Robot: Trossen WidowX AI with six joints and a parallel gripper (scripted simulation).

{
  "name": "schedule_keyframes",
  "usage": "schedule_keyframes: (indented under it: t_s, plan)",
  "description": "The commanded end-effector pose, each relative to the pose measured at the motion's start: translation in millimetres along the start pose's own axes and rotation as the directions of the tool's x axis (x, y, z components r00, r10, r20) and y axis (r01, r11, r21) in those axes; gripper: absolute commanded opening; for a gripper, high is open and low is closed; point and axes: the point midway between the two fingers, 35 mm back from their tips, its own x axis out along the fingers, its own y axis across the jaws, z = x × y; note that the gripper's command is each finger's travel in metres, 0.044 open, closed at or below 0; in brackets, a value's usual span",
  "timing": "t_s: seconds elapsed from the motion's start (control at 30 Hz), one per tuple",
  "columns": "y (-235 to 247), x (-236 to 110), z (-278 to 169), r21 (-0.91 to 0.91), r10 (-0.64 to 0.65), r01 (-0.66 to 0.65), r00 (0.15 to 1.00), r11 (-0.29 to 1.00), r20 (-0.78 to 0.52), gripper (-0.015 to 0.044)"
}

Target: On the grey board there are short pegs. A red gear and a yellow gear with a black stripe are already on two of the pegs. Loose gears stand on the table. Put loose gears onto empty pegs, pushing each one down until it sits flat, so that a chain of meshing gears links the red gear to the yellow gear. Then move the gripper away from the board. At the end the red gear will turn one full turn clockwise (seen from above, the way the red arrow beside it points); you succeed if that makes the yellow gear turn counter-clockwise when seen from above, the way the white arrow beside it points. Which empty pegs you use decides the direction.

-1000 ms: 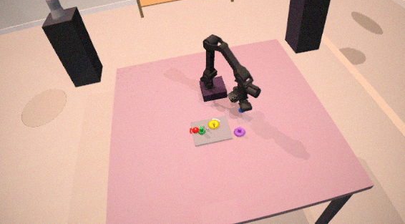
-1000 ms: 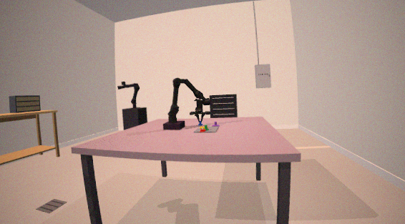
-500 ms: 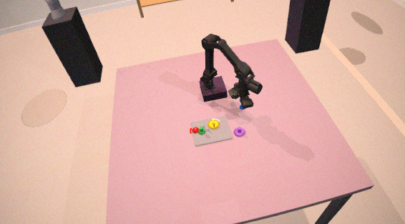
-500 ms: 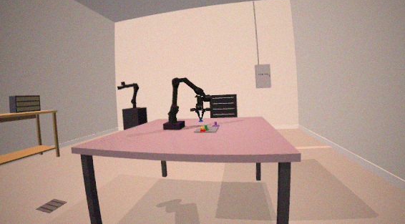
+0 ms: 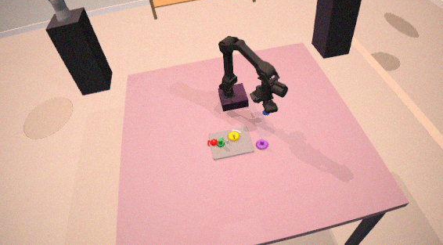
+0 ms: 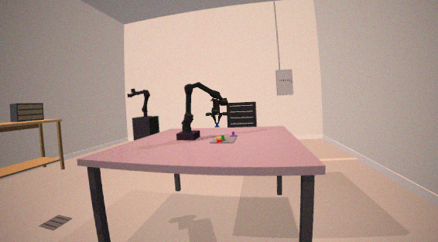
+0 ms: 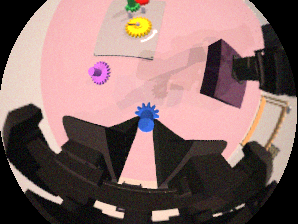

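My gripper [image 5: 266,111] [image 6: 217,124] [image 7: 147,120] is shut on the knob of the blue gear [image 5: 265,113] [image 6: 217,125] [image 7: 147,111] and holds it above the table, off the board. On the grey board [image 5: 243,149] [image 7: 107,46], the red gear [image 5: 214,142] [image 7: 143,1] is at one edge and the green gear [image 5: 221,143] [image 7: 132,7] stands beside it. The yellow gear [image 5: 233,136] [image 7: 138,27] is nearer the arm base. Small pegs show between green and yellow. Tooth contact is too small to judge. The purple gear [image 5: 262,145] [image 6: 233,134] [image 7: 101,73] stands on the table beside the board.
The arm's dark base block [image 5: 233,98] [image 6: 188,135] [image 7: 221,75] stands on the pink table [image 5: 168,187] [image 6: 201,158], behind the board in the top view. A white arrow [image 7: 150,37] curves beside the yellow gear, and a red arrow [image 5: 208,143] is beside the red gear.
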Motion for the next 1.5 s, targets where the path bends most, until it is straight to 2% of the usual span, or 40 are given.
schedule_keyframes:
  t_s: [0.0, 0.73, 1.47]
  plan:
    - [0.3, -15.4, -1.0, 0.005, 0.007, -0.007, 1.0, 1.0, -0.01, 0.0]
    - [-9.2, -70.9, 6.0, 0.005, 0.006, -0.006, 1.0, 1.0, -0.009, 0.0]
    - [18.2, -59.9, 31.3, 0.007, 0.033, -0.033, 0.999, 0.999, 0.0, 0.0]
